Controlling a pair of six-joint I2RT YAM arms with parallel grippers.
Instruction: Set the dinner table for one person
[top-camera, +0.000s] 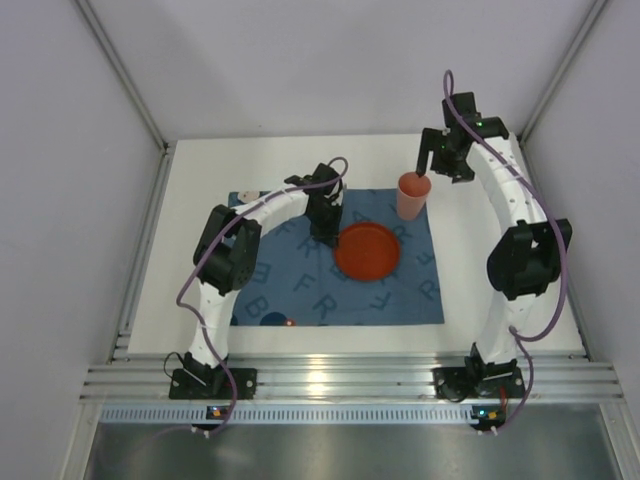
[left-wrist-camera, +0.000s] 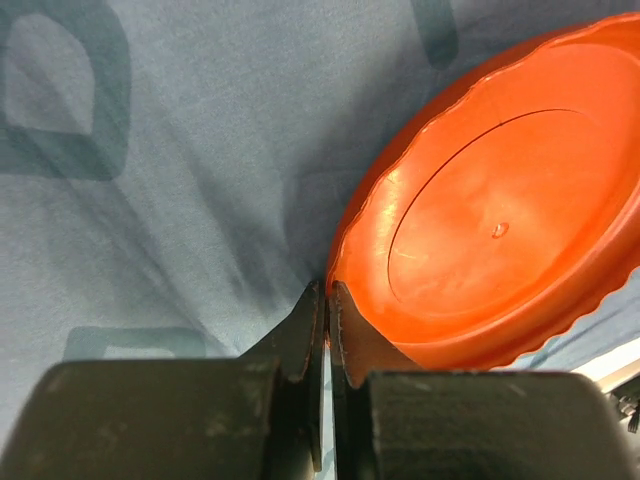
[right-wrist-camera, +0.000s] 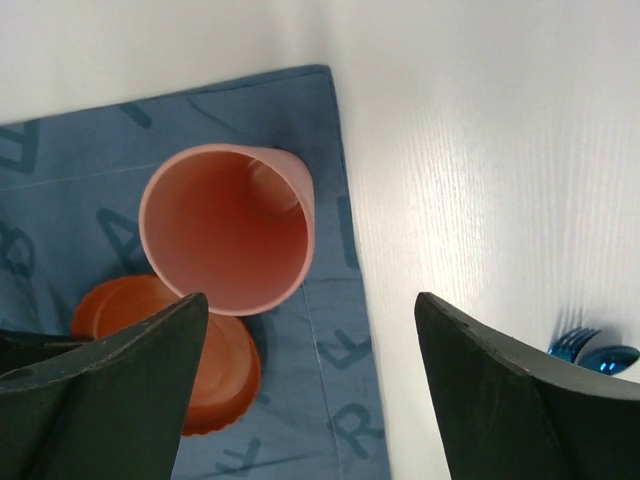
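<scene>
An orange plate (top-camera: 366, 250) lies on the blue lettered mat (top-camera: 290, 280) on the white dinner table (top-camera: 195, 210). My left gripper (top-camera: 326, 234) is down at the plate's left rim; in the left wrist view (left-wrist-camera: 328, 290) it is shut on the rim of the plate (left-wrist-camera: 500, 220). A pink cup (top-camera: 413, 195) stands upright at the mat's far right corner. My right gripper (top-camera: 432, 160) hangs open and empty above and just right of it. In the right wrist view (right-wrist-camera: 310, 300) the cup (right-wrist-camera: 225, 225) sits up-left of the wide gap between the fingers.
Blue cutlery (right-wrist-camera: 590, 352) lies on the bare table (right-wrist-camera: 480, 150) right of the mat (right-wrist-camera: 340, 400). A small dark blue round shape is printed at the mat's near edge. An aluminium rail (top-camera: 330, 380) runs along the near side, and grey walls enclose the table.
</scene>
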